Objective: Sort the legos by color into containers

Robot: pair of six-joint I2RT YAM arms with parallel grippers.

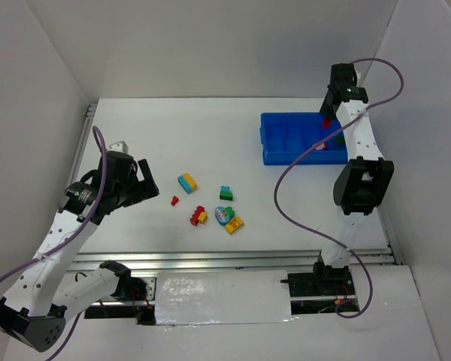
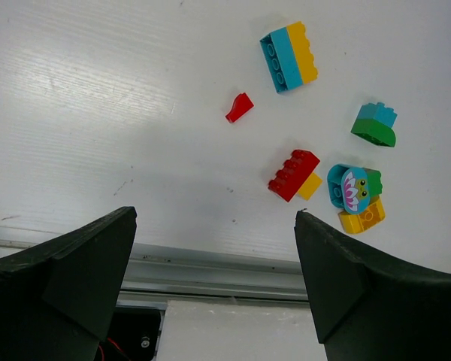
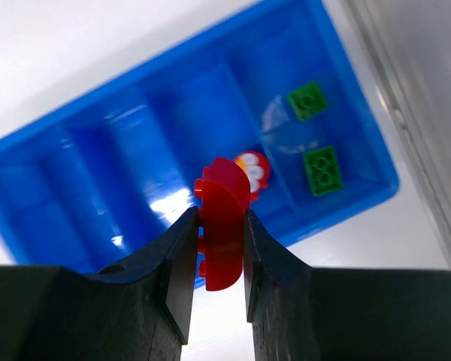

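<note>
Grips a red brick [image 3: 224,226] in the right gripper [image 3: 219,216] above the blue tray [image 3: 30,162] (two green bricks [image 3: 322,169] already inside); leaves several legos [image 2: 293,174] on the table [image 2: 98,90] beneath the wide-open left gripper [image 2: 214,213].

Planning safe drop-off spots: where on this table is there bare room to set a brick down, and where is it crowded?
Bare: the table between back wall, blue tray and loose bricks; also the tray's left compartments. Crowded: the brick cluster, and the tray's right end, with green bricks near the right pincer holding a red brick.
</note>
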